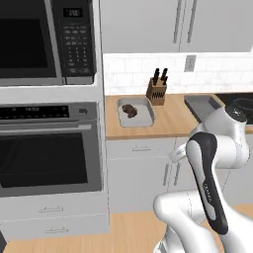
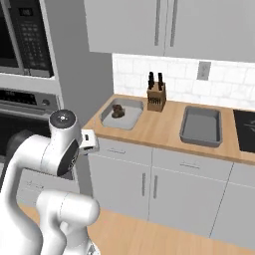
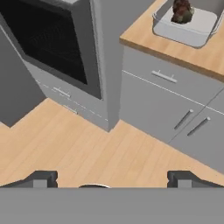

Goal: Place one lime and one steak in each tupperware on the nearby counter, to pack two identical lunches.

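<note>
Steak (image 1: 130, 110), dark brown and lumpy, lies in the left grey tupperware (image 1: 146, 118); hand (image 3: 112, 178) hangs spread wide, empty.

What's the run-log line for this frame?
gripper: open, empty, over floor | left tupperware: dark steak inside | right tupperware: empty | limes: none visible

A: Where's the steak (image 1: 130, 110)?
B: Dark brown and lumpy, inside the left tupperware (image 1: 144, 117), upper middle of the left base frame.
A: The second tupperware (image 2: 201, 125)?
B: Grey, shallow, flat on the counter (image 2: 159, 127), right of center in the right base frame.
</note>
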